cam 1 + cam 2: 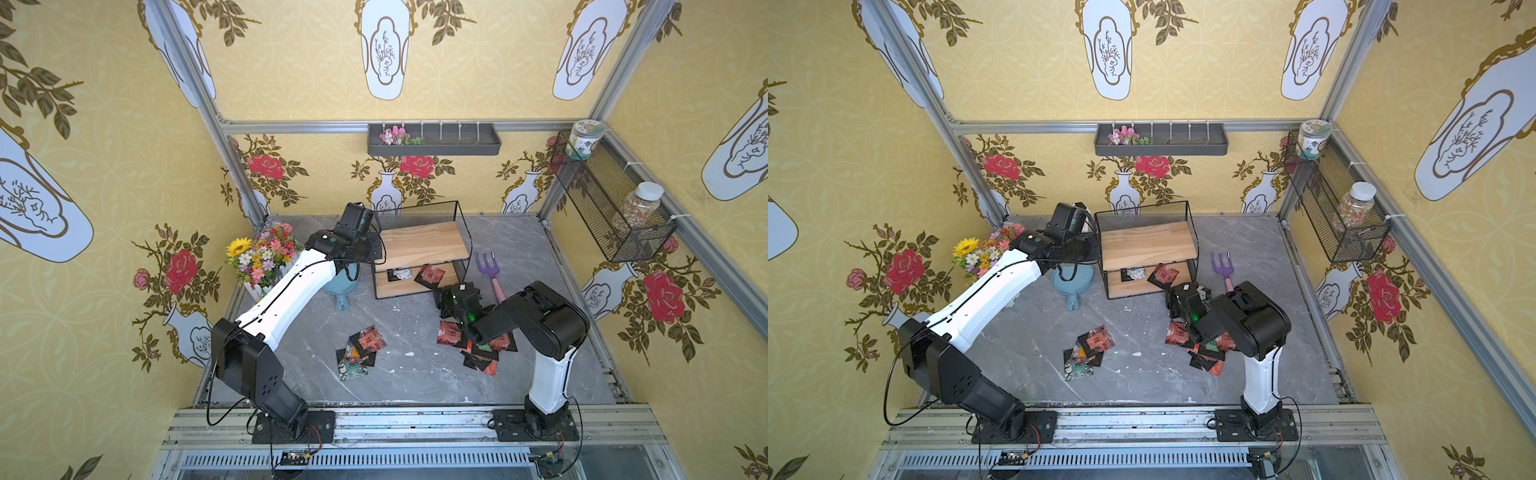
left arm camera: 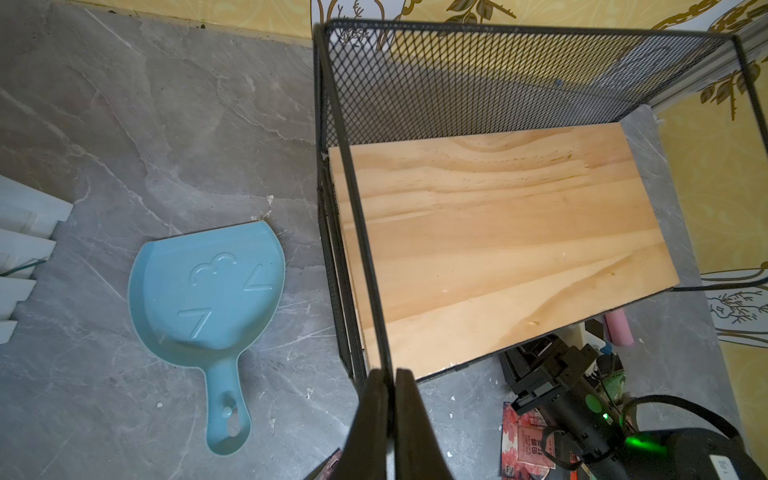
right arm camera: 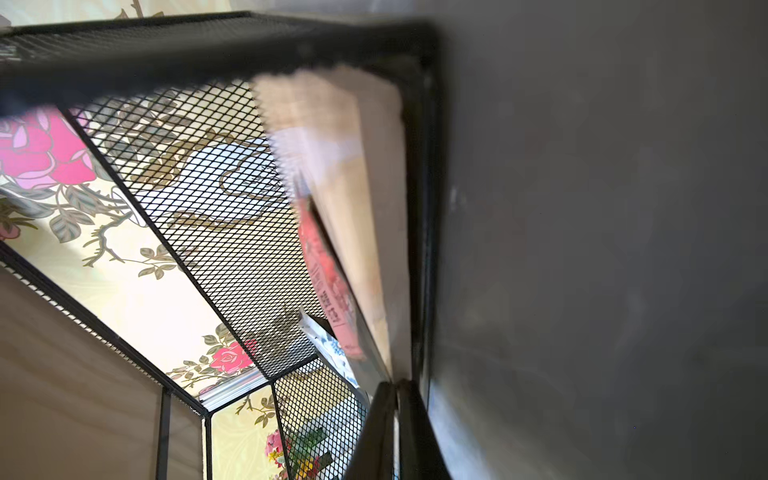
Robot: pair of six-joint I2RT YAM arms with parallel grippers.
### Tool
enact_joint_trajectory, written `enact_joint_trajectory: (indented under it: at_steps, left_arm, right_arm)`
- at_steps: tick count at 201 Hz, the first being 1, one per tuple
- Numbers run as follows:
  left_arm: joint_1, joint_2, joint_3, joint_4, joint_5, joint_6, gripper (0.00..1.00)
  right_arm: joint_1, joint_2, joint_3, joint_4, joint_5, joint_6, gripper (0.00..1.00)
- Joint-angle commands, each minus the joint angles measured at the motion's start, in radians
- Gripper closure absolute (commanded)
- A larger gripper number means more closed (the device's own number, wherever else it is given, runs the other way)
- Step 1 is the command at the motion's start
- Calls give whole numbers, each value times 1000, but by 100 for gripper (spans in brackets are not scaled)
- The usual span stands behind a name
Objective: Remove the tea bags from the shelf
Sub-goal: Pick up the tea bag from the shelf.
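Closest to the arm bases, the grey counter (image 1: 415, 374) carries two loose heaps of tea bags. One heap (image 1: 359, 351) lies near the middle, and the other (image 1: 451, 334) is partly hidden under the right arm.

Just beyond that second heap, the right fingers (image 3: 376, 428) are pressed together at the front edge of the lower board of the shelf (image 1: 419, 245). A red tea bag (image 1: 431, 276) lies on that board, its corner sticking out past the front edge towards the fingers. The wrist view is blurred, so I cannot tell whether the fingers pinch the bag's edge. A white tea bag (image 1: 400, 274) lies flat on the same board, to the left of the red one and apart from it.

The left fingers (image 2: 372, 419) are clenched on the thin black top rail at the shelf's left side, and the rail runs out from between them.

A blue dustpan (image 2: 208, 291) lies flat on the counter left of the shelf, and a purple hand fork (image 1: 487, 266) lies to the right. A bunch of flowers (image 1: 262, 257) stands in the far left corner.

On the back wall hangs a dark slotted tray (image 1: 457, 147). On the right wall a black mesh basket (image 1: 598, 195) holds two jars.
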Motion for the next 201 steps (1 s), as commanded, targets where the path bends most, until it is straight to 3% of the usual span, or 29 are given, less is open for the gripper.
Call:
enact_joint_trajectory:
  at_steps: [1, 21, 119, 201]
  left_arm:
    - [-1, 14, -2, -68, 20, 46, 100]
    - [-1, 17, -2, -66, 21, 47, 100]
    - [-2, 24, 5, -64, 22, 46, 100]
    - [-1, 35, 18, -63, 21, 44, 100]
  right_arm:
    - [2, -26, 2, -135, 21, -22, 95]
    - [4, -67, 2, -162, 30, -27, 100]
    - [13, -260, 7, -228, -7, -84, 100]
    - [30, -446, -29, -328, -145, -165, 100]
